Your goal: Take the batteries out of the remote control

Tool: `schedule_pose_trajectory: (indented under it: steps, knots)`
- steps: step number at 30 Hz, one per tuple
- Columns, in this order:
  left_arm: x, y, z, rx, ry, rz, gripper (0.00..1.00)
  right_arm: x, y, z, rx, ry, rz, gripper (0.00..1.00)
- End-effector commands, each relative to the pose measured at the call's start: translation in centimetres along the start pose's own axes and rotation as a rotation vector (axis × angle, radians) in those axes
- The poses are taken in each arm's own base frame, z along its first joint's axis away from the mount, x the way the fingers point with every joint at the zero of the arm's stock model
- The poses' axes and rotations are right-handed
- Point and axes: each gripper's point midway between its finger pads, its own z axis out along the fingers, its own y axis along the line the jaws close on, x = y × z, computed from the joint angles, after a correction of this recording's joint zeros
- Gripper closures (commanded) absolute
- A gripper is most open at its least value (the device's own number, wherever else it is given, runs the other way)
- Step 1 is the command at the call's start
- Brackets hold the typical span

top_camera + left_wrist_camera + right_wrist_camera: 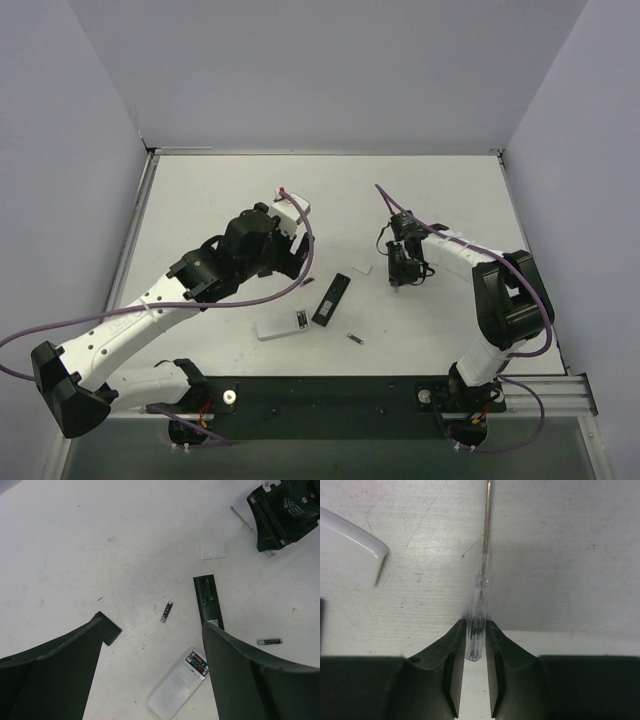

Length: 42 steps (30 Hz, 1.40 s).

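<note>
The left pincer [156, 626] is hanging spread wide above the desk [75, 540], gripping nothing, so its camera is looking straight down on the work. The remote control [206, 600] is lying flat, running forward from behind the finger on the right arm's side. Its back is facing up and its battery bay is uncovered at the far end. Whether a cell is sitting in the bay I cannot tell.

A loose battery [166, 611] is lying ahead of the gap between the fingers, just beside the remote. A second battery [269, 641] is lying beyond the same finger, apart from the remote. A whitish block [175, 692] is sitting below the gap, with cells showing in its open end. A small white plate [212, 551] is lying ahead of the remote, probably the whitish block's cover set aside.

The right pincer [475, 625] is working low at the desk, ahead of the left one. It is pinching the translucent strip [479, 597] by its thick end, with the pads [455, 665] pressing both sides and the thin shaft pointing away from it along the desk.

The strip is likely being taken up as a prying tool, since cells seated in a narrow bay are giving blunt fingers little to grab. The left pincer is probably waiting wide open so it can take the strip.
</note>
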Motion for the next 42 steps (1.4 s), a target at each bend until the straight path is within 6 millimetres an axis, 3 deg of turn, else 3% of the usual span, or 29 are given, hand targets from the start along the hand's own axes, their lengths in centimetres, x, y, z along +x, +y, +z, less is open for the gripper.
schedule_pose_trajectory:
  steps: [1, 4, 5, 8, 13, 17, 19, 21, 27, 33, 42]
  knots:
    - [-1.4, -1.0, -0.5, 0.057, -0.123, -0.248, 0.13, -0.1, -0.4, -0.2, 0.051, -0.027, -0.005, 0.87]
    - [-1.4, 0.7, -1.0, -0.009, -0.157, -0.387, 0.29, -0.4, 0.4, -0.9, 0.065, -0.066, -0.064, 1.0]
    - [-0.9, 1.7, -1.0, -0.037, -0.142, -0.419, 0.29, -0.3, 0.7, -1.1, 0.063, -0.078, -0.079, 1.0]
    - [-0.7, 2.0, -1.3, -0.006, -0.127, -0.473, 0.28, -0.6, 2.5, -2.6, 0.001, -0.128, -0.114, 1.0]
    - [-0.8, 1.3, -1.0, 0.074, -0.082, -0.537, 0.15, -0.7, 8.0, -7.2, -0.242, -0.223, -0.196, 1.0]
    - [-0.3, 0.2, 0.0, 0.166, -0.005, -0.601, 0.18, 0.0, 13.2, -11.7, -0.537, -0.288, -0.251, 1.0]
    - [-1.2, -0.5, 0.2, 0.243, -0.026, -0.628, 0.19, 1.0, 15.0, -12.9, -0.642, -0.277, -0.259, 1.0]
    - [-0.8, -0.9, 0.6, 0.279, -0.031, -0.647, 0.22, 1.7, 16.7, -14.5, -0.755, -0.281, -0.278, 1.0]
    - [-1.2, -2.5, 0.9, 0.429, -0.073, -0.709, 0.26, 2.4, 19.4, -17.2, -0.936, -0.308, -0.256, 1.0]
    - [-2.1, -3.7, 1.2, 0.564, -0.112, -0.76, 0.43, 3.2, 22.1, -19.8, -1.105, -0.31, -0.252, 1.0]
    - [-1.7, -4.0, 1.1, 0.598, -0.112, -0.778, 0.47, 3.4, 23.7, -21.5, -1.201, -0.347, -0.225, 1.0]
